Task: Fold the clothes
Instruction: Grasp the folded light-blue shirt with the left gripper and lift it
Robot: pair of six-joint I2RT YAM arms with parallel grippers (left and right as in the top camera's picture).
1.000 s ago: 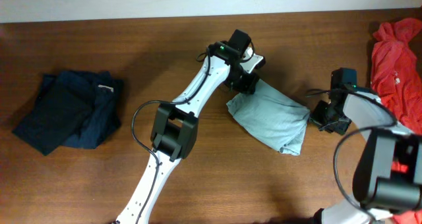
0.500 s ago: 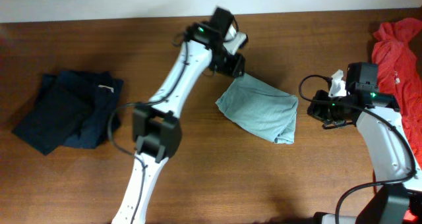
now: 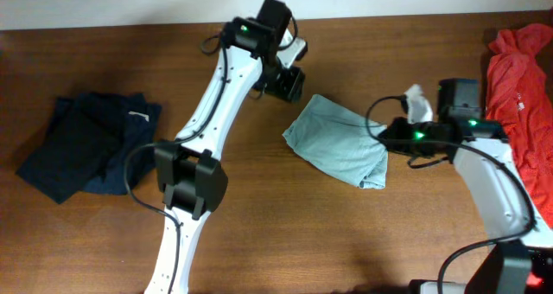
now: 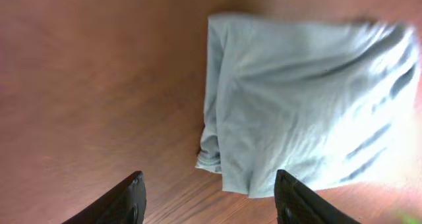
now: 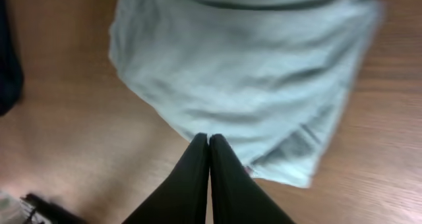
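Shirt lies folded on table, off centre toward 3 o'clock. Left gripper, jaws well apart, holds nothing at its 11 o'clock; right gripper, jaws together, empty, at its 3 o'clock edge. I judge folding nearly done; next: regrasp and stack.

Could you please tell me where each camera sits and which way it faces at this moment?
Overhead: above the table, facing straight down; shows left gripper, right gripper, shirt, navy garment, red garment.
Left wrist: behind the left gripper, facing down at the shirt's corner; both fingertips in frame, open.
Right wrist: behind the right gripper, facing down at the shirt; fingers shut, tips over its edge.
Shared: all three see the shirt and table.
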